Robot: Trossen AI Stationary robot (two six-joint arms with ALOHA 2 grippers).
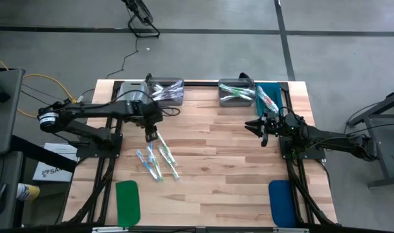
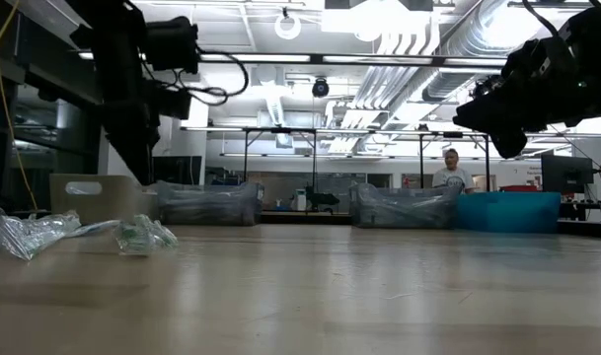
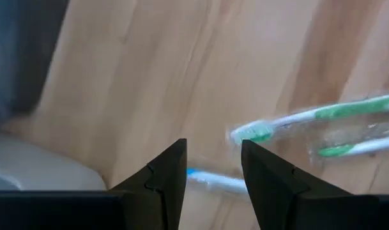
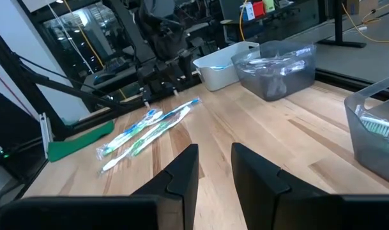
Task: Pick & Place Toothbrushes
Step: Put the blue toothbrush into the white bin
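The left gripper [image 1: 152,135] hangs low over the wooden surface [image 1: 216,162], its fingers [image 3: 165,182] set apart with nothing between them, poised at the far end of a small cluster of wrapped toothbrushes [image 1: 156,160]. The wrist camera looks down past those open fingers at a green-handled toothbrush [image 3: 309,118] and a blue-tipped one [image 3: 210,181] lying flat on the wood, which suggests the arm is lining up for a pick. The loose brushes lie side by side in their clear wrappers, well apart from the bins along the far edge. Behind the left arm stands a clear bin [image 1: 165,92] already holding several brushes, probably the drop-off point. Across the surface the right gripper [image 1: 264,131] waits in mid-air, empty, its fingers [image 4: 181,176] a little apart, near a second clear bin [image 1: 237,92] and a blue bin [image 1: 269,98]. A green pad [image 1: 127,202] and a blue pad [image 1: 280,202] lie at the near edge. A person [image 2: 450,170] stands in the room beyond.
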